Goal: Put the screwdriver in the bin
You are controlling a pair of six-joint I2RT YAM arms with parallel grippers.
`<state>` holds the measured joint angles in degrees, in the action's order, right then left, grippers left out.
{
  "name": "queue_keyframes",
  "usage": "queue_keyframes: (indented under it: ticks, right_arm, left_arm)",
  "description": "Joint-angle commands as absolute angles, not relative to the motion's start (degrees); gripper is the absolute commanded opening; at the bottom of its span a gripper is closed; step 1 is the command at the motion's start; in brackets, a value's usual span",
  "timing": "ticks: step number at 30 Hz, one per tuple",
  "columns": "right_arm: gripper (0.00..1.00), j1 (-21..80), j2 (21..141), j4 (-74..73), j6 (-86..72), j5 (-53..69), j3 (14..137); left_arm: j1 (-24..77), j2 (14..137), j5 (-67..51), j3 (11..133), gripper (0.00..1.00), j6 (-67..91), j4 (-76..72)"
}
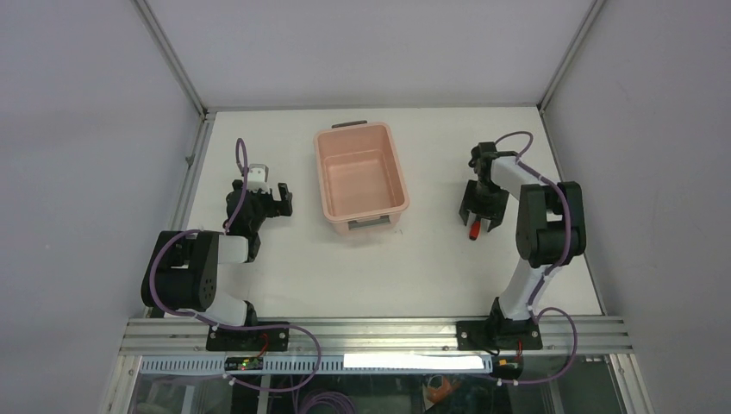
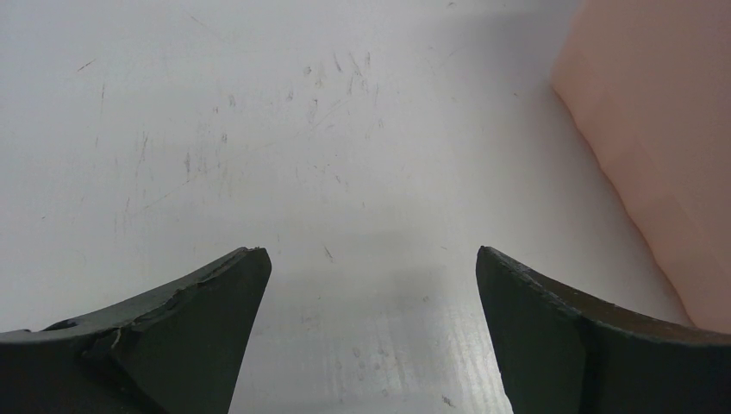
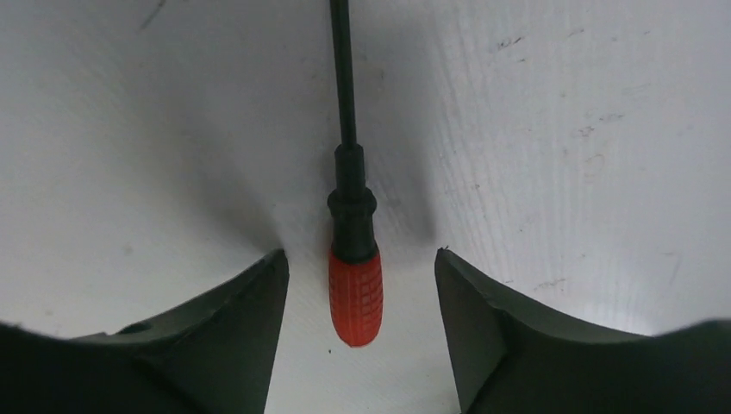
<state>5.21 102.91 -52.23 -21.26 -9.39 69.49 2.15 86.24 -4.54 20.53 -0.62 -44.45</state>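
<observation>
The salmon-pink bin (image 1: 361, 171) stands empty at the table's middle back; its side wall shows in the left wrist view (image 2: 664, 138). The screwdriver lies on the table right of the bin; only its red handle tip (image 1: 472, 233) shows from above. In the right wrist view its red handle (image 3: 355, 296) and dark shaft lie flat between the jaws. My right gripper (image 1: 479, 226) (image 3: 360, 259) is open, low over the screwdriver, straddling the handle without touching it. My left gripper (image 1: 278, 197) (image 2: 369, 252) is open and empty, left of the bin.
The white table (image 1: 414, 276) is enclosed by white walls with metal frame posts at the back corners. A metal rail (image 1: 371, 332) runs along the near edge where both arm bases are bolted.
</observation>
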Motion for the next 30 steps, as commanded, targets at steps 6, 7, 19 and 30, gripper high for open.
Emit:
queue_keyframes:
  ticks: [6, 7, 19, 30]
  right_arm:
    - [0.0, 4.13, 106.61, -48.76, -17.62, -9.42, 68.62]
    - [0.0, 4.12, 105.95, -49.84, -16.7, -9.66, 69.63]
    - [0.0, 4.23, 103.57, -80.4, -15.87, -8.41, 103.28]
    - [0.0, 27.7, 108.5, -75.98, -26.33, -4.13, 123.48]
  left_arm:
    - [1.93, 86.26, -4.39, 21.71, 0.99, -0.17, -46.54]
    - [1.93, 86.2, -4.35, 21.71, 0.99, -0.16, -46.5]
    - [1.93, 86.2, -4.42, 21.71, 0.99, -0.12, -46.5]
    - [1.89, 86.18, -4.42, 21.71, 0.99, -0.15, -46.54]
